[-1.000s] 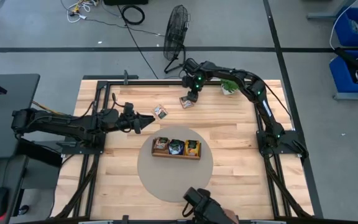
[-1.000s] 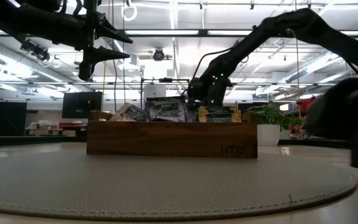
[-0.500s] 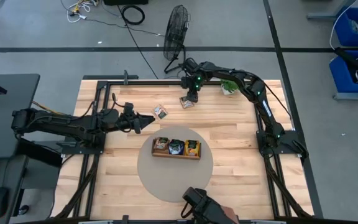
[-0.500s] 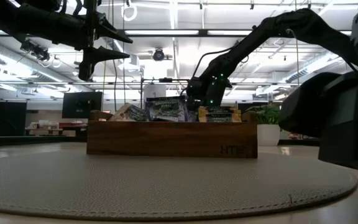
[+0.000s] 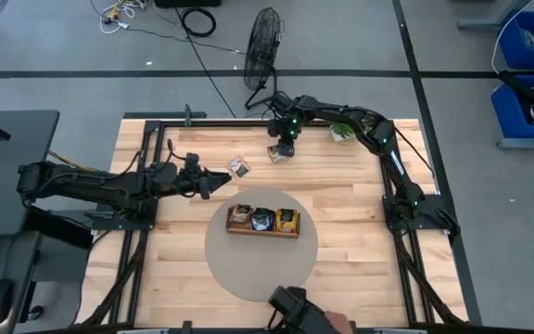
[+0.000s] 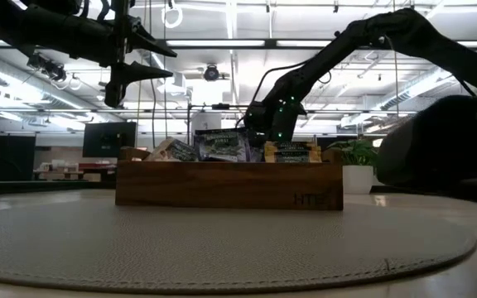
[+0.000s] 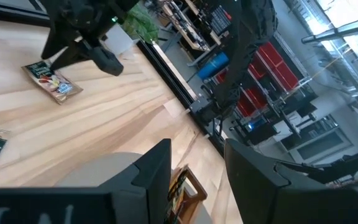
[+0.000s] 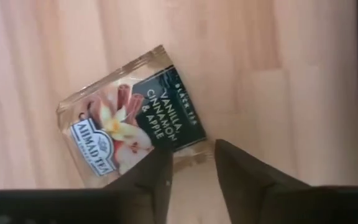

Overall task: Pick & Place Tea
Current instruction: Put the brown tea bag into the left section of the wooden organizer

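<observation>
Reaching to the far edge of the wooden table (image 5: 341,278), the right gripper (image 5: 284,146) is hovering just above a white-and-brown tea packet (image 8: 129,124), its fingers (image 8: 244,174) parted and nothing between them. A second packet (image 5: 239,167) is lying near the table's middle, just beyond the left gripper (image 5: 219,181), which is waiting with its fingers spread and empty. More tea packets are standing in the long wooden tray (image 5: 262,232) resting on the round grey mat (image 5: 248,269).
</observation>
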Tool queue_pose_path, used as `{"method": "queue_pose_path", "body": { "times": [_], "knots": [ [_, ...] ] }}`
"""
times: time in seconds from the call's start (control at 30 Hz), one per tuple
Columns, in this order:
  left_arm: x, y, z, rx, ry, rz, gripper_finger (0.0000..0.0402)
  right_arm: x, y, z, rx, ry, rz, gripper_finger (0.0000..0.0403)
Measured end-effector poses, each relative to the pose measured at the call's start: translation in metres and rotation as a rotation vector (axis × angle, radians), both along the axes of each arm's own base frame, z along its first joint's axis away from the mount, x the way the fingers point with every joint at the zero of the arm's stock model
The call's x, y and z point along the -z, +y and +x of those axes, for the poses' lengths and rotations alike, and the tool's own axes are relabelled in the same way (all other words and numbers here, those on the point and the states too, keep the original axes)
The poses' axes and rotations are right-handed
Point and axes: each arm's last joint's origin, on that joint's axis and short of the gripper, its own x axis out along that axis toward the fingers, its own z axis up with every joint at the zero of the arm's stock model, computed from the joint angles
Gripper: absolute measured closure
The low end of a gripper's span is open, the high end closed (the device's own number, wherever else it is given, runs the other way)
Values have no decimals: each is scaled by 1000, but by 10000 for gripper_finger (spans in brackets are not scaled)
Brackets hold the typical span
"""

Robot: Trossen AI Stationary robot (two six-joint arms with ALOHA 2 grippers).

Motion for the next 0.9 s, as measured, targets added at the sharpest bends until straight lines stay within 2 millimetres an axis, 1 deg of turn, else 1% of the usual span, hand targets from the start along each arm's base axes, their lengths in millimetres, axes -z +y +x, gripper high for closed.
{"method": "queue_pose_path", "body": {
  "times": [0.17, 0.27, 0.3, 0.57, 0.67, 0.8, 0.9],
  "knots": [
    [0, -1, 0, 37, 0, -5, 248, 2, 5, 1, 6, 39, -32, 340],
    [0, -1, 0, 45, 0, -6, 248, 2, 7, -1, 2, 53, 10, 386],
    [0, -1, 0, 45, 0, -6, 248, 2, 8, -3, 2, 62, 23, 393],
    [0, -1, 0, 45, 2, 2, 248, 1, 12, -5, 64, 98, 49, 401],
    [0, -1, 0, 44, 2, 1, 248, -5, 17, -6, 53, 116, 37, 401],
    [0, -1, 0, 43, 2, 3, 248, -19, 22, -5, 15, 92, 13, 402],
    [0, 0, 0, 36, 2, 3, 248, -24, 29, -5, -5, 102, 24, 402]
  ]
}}
